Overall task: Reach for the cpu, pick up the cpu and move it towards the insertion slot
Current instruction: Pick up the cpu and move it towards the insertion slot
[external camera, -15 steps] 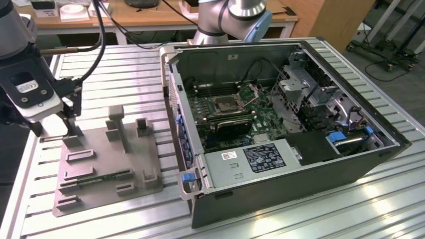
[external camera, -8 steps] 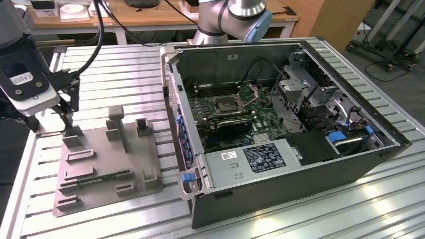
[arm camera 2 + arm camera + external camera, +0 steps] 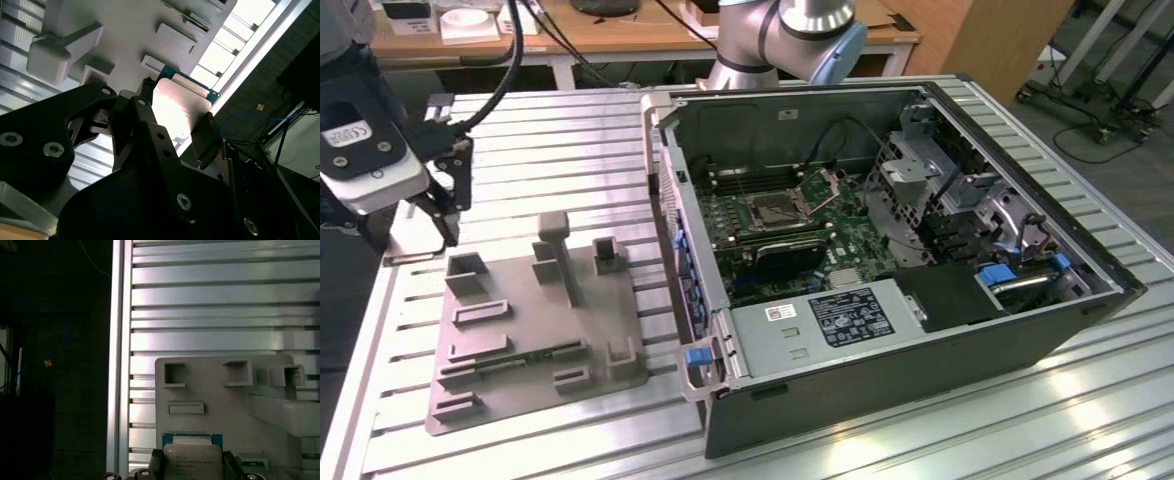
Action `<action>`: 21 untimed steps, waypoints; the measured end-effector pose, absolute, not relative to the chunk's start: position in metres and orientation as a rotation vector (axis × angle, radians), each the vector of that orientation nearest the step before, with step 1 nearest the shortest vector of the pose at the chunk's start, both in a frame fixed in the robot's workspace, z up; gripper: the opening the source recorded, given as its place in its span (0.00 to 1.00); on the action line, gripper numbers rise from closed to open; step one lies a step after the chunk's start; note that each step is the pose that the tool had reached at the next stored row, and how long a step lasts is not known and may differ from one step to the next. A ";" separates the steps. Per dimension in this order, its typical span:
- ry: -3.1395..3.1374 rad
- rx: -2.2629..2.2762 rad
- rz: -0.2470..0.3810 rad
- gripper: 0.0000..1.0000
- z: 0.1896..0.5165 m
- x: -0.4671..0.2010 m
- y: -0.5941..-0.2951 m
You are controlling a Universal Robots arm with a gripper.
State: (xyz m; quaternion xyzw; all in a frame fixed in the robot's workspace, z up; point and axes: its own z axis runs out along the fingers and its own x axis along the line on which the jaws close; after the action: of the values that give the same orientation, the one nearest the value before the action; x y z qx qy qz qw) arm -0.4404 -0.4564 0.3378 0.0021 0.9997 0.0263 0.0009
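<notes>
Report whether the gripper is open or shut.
Shut on the small flat square silvery-topped cpu: in both wrist views the fingers of the black gripper press its opposite edges.

Silver arm [image 3: 781, 35], pale blue joint cap [image 3: 843, 52], there behind the computer case [image 3: 881, 400]. Well off to the case's side, a white-and-black wrist block [image 3: 367, 150] trails a black cable [image 3: 507, 70]. The hand [image 3: 175, 115] is matte black with silver screws [image 3: 53, 149].

- A robotics lab or workshop: the pincer [image 3: 416, 232] hangs over a slatted aluminium table [image 3: 560, 120].
- Just under the pincer sits a grey moulded fixture tray [image 3: 520, 310].
- Well off from the pincer, toward the exterior view's right, an open computer case [image 3: 881, 230] lies on its side with its circuit board bared.
- Beyond the pincer stands a wooden desk [image 3: 627, 42]; black equipment stands [image 3: 1121, 60] rise far past the case.
</notes>
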 end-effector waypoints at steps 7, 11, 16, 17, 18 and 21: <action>3.140 0.007 0.083 0.55 0.355 -0.440 -0.456; 3.140 0.006 0.083 0.55 0.363 -0.440 -0.456; 3.140 0.007 0.083 0.55 0.372 -0.440 -0.456; 3.140 0.007 0.082 0.55 0.374 -0.440 -0.456; 3.140 0.007 0.083 0.55 0.376 -0.440 -0.456; 3.140 0.007 0.083 0.55 0.381 -0.440 -0.456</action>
State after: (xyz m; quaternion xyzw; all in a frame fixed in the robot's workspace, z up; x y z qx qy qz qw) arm -0.4404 -0.4564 0.3815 0.0021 0.9997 0.0263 0.0001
